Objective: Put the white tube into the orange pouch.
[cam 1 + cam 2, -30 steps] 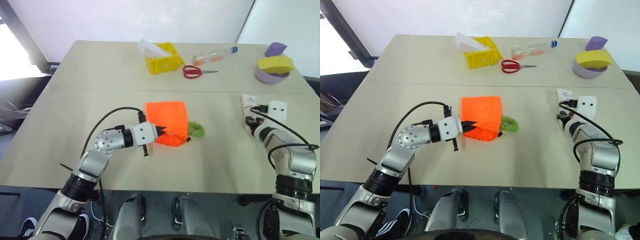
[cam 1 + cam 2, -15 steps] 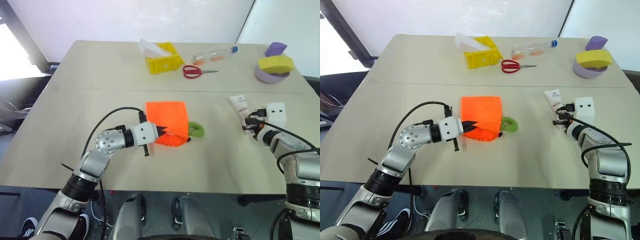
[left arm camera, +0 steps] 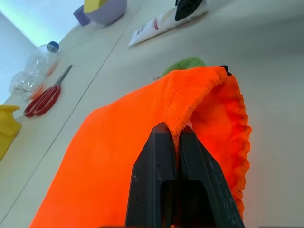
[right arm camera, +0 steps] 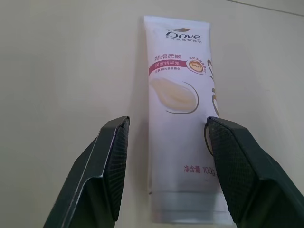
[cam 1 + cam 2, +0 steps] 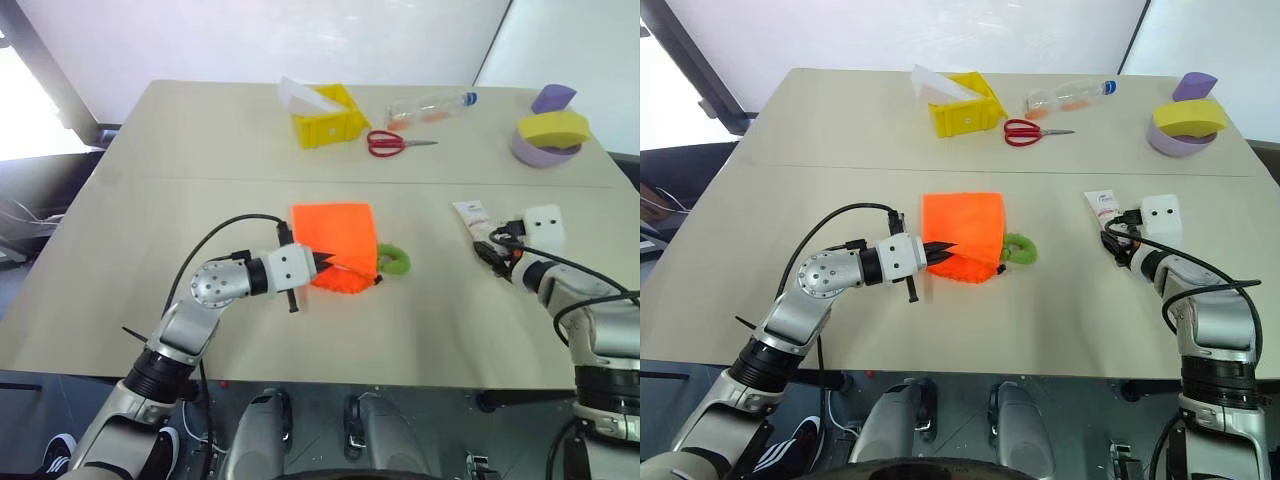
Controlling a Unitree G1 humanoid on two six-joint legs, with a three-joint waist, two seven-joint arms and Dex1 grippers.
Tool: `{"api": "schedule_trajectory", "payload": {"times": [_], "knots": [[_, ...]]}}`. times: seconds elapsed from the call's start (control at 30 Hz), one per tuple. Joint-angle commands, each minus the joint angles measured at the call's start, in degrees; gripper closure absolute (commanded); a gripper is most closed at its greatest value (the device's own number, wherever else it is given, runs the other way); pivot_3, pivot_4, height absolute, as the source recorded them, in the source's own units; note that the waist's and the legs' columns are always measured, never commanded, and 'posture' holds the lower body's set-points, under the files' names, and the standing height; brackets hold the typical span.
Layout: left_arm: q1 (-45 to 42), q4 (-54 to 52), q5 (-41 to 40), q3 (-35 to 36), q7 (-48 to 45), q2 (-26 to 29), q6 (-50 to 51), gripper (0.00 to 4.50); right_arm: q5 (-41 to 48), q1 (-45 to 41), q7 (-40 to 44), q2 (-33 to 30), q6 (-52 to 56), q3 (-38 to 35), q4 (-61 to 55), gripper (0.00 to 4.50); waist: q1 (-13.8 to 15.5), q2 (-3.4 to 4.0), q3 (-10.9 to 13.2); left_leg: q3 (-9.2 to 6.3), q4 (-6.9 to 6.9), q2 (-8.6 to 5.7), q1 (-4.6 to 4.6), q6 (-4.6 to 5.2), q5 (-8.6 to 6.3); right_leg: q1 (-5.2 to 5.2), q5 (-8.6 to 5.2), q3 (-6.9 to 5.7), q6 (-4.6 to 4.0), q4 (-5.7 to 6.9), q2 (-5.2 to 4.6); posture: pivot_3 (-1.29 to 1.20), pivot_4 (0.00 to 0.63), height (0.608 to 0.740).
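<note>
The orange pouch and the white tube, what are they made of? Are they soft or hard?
The orange pouch looks like soft woven cloth: it has a stitched hem and bunches into gathers at its opening, where the left gripper pinches it. The white tube looks like smooth, slightly shiny plastic, probably squeezable: flat body, printed label, sealed flat end.

pouch (image 5: 335, 245): frame centre on worktop (image 5: 150, 220) | tube (image 5: 472, 217): right of pouch, mid-right | bin (image 5: 328, 118), scissors (image 5: 395, 144), bottle (image 5: 430, 108): upper centre | bowl (image 5: 545, 148): upper right
</note>
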Motion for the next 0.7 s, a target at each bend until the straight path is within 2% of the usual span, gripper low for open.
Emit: {"api": "schedule_trajectory", "payload": {"times": [0.03,0.2,0.37,0.57,0.67,0.7], "knots": [[0.0,-1.7,-0.5,0.2,0.1,-0.1,-0.5,4.50,-1.5,0.8,0.7,-2.5,0.6,0.2,-1.1,1.85,0.0,0.00,0.0,0.00,0.00,0.00,0.00,0.00,0.00,0.00,0.00,0.00,0.00,0.00,-0.01,0.00,0.150,0.740],[0.0,-1.8,-0.7,0.2,0.1,-0.2,-0.3,4.50,-2.0,1.3,0.6,-3.9,2.8,-0.5,-1.6,1.85,0.0,0.00,0.0,0.01,0.00,0.00,-0.01,0.00,0.00,0.00,0.00,0.00,0.01,-0.02,-0.01,0.00,0.150,0.740],[0.1,-1.9,-0.7,0.0,0.0,-0.2,-0.4,4.50,0.9,0.9,0.5,-1.7,7.2,-3.0,-0.4,1.85,0.0,0.00,0.0,0.00,0.00,0.00,-0.01,0.00,0.00,0.00,0.00,0.00,0.01,-0.01,-0.01,0.00,0.150,0.740],[0.0,-1.9,-0.5,0.0,0.2,-0.3,-0.5,4.50,1.5,-0.5,1.7,-1.9,7.0,-2.9,2.5,1.85,-0.1,0.00,0.0,0.01,0.01,-0.01,-0.01,0.00,0.00,0.00,0.00,0.00,0.01,-0.02,-0.01,0.00,0.150,0.740],[0.0,-2.0,-0.5,0.1,0.4,-0.3,-0.4,4.50,1.6,-0.7,2.4,-1.8,6.0,-2.8,3.5,2.64,-0.1,0.00,0.0,0.00,0.00,0.00,0.00,0.00,0.00,0.00,0.00,0.00,0.01,-0.02,-0.01,0.00,0.150,0.740],[0.0,-2.0,-0.5,0.1,0.4,-0.3,-0.4,4.50,1.9,-0.8,2.6,-1.7,5.8,-3.0,3.7,2.67,-0.1,0.00,0.0,-0.01,0.01,0.01,0.00,0.00,0.00,0.00,0.00,0.00,0.01,-0.02,-0.01,0.00,0.150,0.740]]}}
